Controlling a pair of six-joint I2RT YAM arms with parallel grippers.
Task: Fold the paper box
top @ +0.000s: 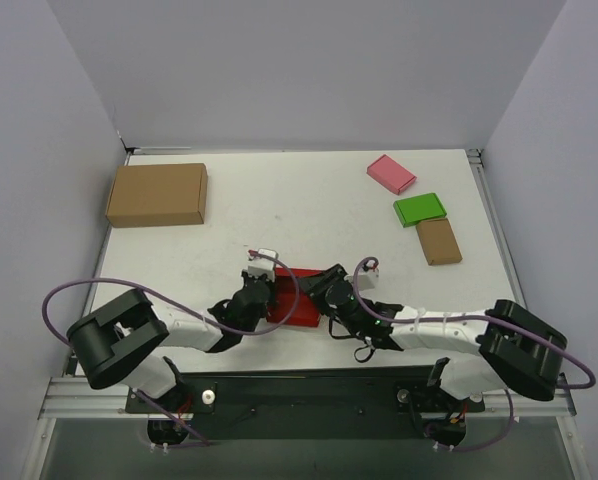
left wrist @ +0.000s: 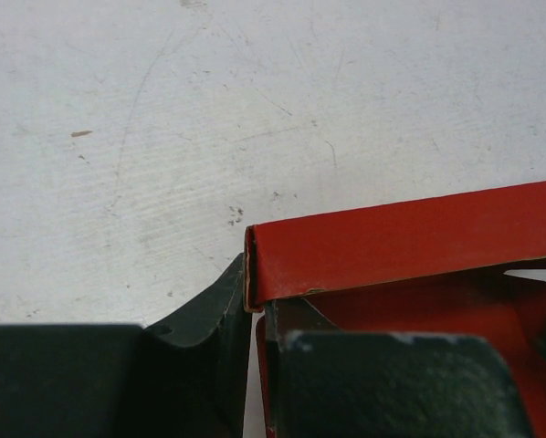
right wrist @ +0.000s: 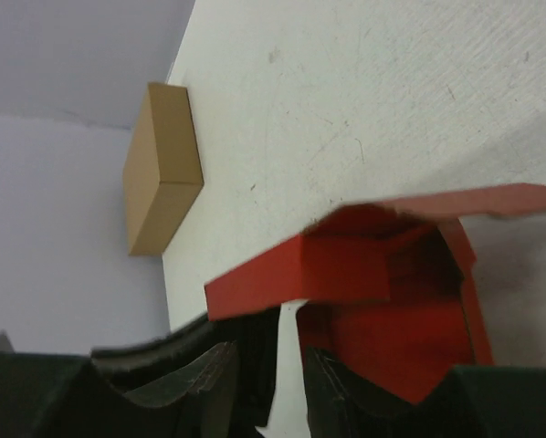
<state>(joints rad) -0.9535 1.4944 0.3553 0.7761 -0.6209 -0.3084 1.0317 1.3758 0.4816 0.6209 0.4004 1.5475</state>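
Observation:
The red paper box (top: 297, 308) lies open on the white table near the front edge, between my two grippers. My left gripper (top: 266, 297) is at its left end. In the left wrist view that gripper (left wrist: 257, 306) is shut on the box's thin end wall (left wrist: 260, 383), just below the folded long wall (left wrist: 410, 239). My right gripper (top: 325, 300) is at the box's right end. In the right wrist view its jaws (right wrist: 288, 345) stand open with my left gripper's dark fingers and a strip of table showing between them, one finger (right wrist: 364, 401) inside the box (right wrist: 392, 319) and a red flap (right wrist: 296, 274) above the tips.
A large brown carton (top: 157, 194) sits at the back left, also visible from the right wrist (right wrist: 161, 169). At the back right lie a pink flat box (top: 391, 173), a green flat box (top: 420, 209) and a small brown box (top: 439, 241). Grey walls enclose the table.

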